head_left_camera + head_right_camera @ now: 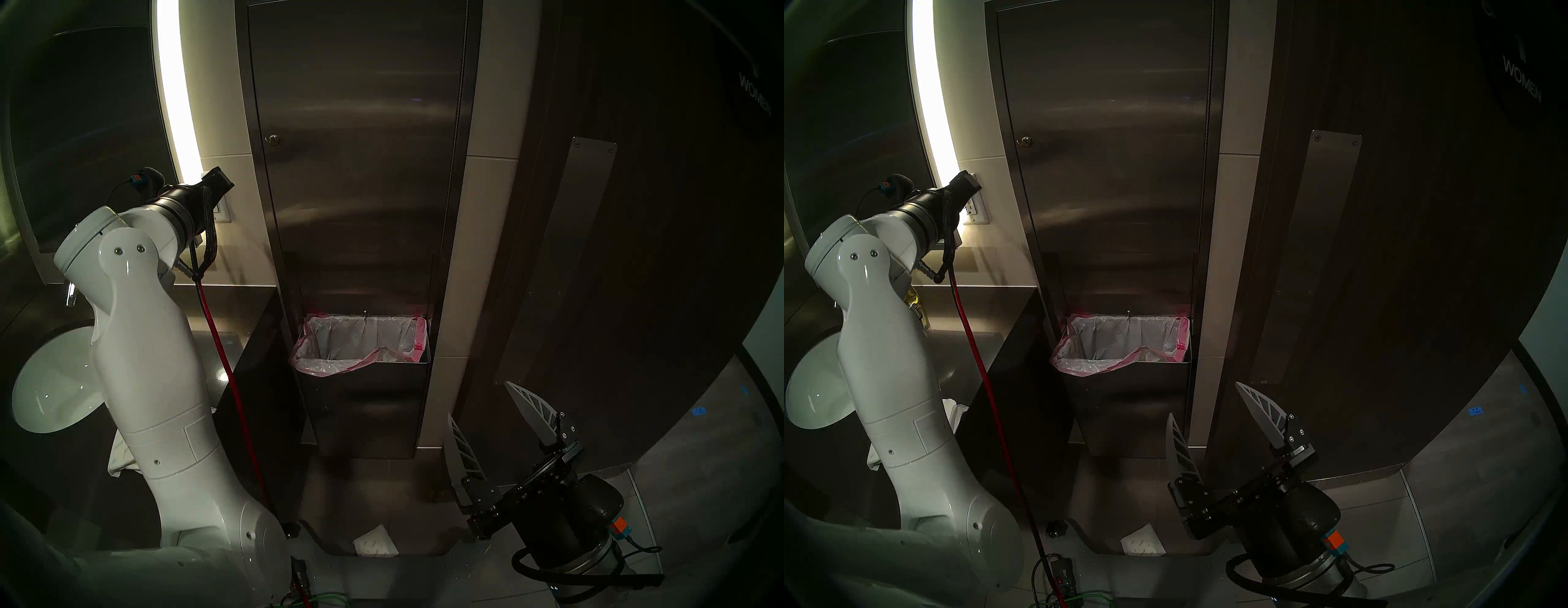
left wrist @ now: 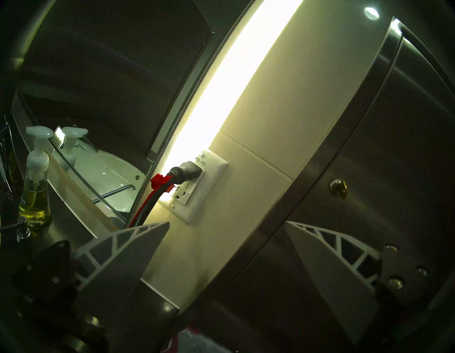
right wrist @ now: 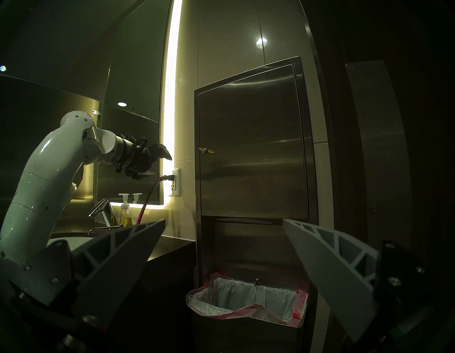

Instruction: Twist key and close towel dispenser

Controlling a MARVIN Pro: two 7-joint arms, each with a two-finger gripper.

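The towel dispenser (image 1: 360,148) is a tall brushed-steel cabinet set in the wall, and its long door (image 3: 251,152) lies flat against the front. A small brass key (image 3: 206,150) sticks out of the round lock (image 2: 337,188) at the door's left edge. Below the door hangs a bin with a pink-rimmed liner (image 1: 360,346). My left gripper (image 2: 227,221) is open and empty, held up by the wall outlet, left of and a little below the key. My right gripper (image 1: 478,400) is open and empty too, low and to the right of the bin.
A dark wooden door with a steel push plate (image 1: 564,263) stands right of the cabinet. A grey plug and red cable (image 2: 177,176) sit in the outlet (image 2: 197,187) near my left fingers. A counter with sink (image 1: 51,382), faucet (image 3: 103,212) and soap bottle (image 2: 34,192) lies left. Paper (image 1: 375,541) lies on the floor.
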